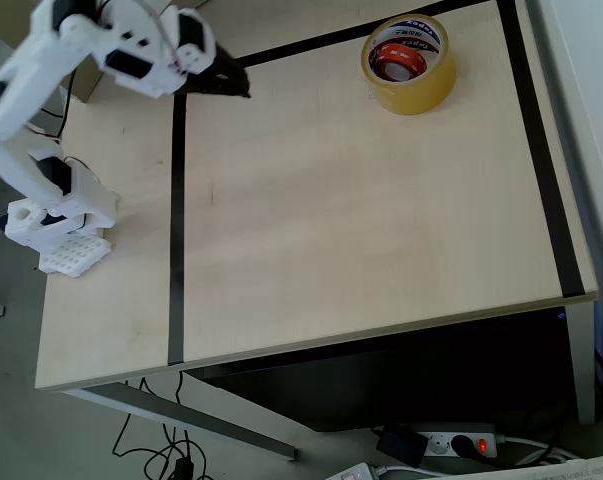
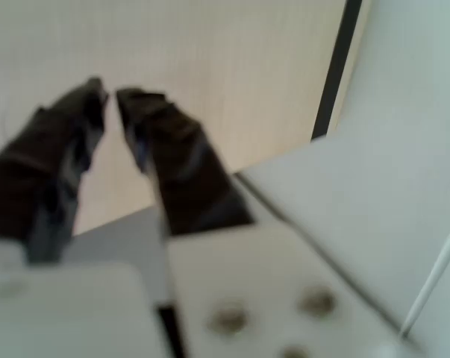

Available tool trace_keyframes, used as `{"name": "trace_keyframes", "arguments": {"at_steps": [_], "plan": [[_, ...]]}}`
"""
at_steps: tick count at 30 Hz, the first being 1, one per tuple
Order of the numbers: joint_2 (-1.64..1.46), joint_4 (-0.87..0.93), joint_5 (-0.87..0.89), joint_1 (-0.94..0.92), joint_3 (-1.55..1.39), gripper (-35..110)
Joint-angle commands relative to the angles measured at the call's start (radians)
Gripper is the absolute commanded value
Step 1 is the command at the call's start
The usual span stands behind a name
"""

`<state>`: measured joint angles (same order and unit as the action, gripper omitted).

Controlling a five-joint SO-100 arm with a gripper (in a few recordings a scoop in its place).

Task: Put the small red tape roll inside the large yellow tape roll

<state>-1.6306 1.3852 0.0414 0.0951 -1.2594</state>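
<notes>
In the overhead view the large yellow tape roll (image 1: 421,95) stands at the table's far right. The small red tape roll (image 1: 396,74) lies inside its white core. My gripper (image 1: 239,86) hovers at the far left of the table, well apart from both rolls, black fingers pointing right. In the wrist view the gripper (image 2: 110,93) is shut, its tips nearly touching with nothing between them, above bare pale wood.
Black tape lines (image 1: 177,230) mark a rectangle on the light wooden table (image 1: 331,230). The white arm base (image 1: 56,215) sits at the left edge. A power strip (image 1: 461,442) lies on the floor below the front edge.
</notes>
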Motion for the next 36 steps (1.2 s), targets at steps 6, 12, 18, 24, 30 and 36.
{"name": "trace_keyframes", "arguments": {"at_steps": [6,12,18,24,30,36], "plan": [[-0.612,-0.4,0.029,-0.092,-0.699,0],[-0.804,-0.489,-0.044,-0.074,-1.009,0],[-0.865,-0.494,-0.077,-0.044,-1.213,0],[-1.27,-0.552,-0.074,-0.094,-1.5,0],[-1.704,-0.377,-0.089,-0.077,-1.707,0],[-1.704,-0.241,-0.084,-0.055,-1.749,0]]}}
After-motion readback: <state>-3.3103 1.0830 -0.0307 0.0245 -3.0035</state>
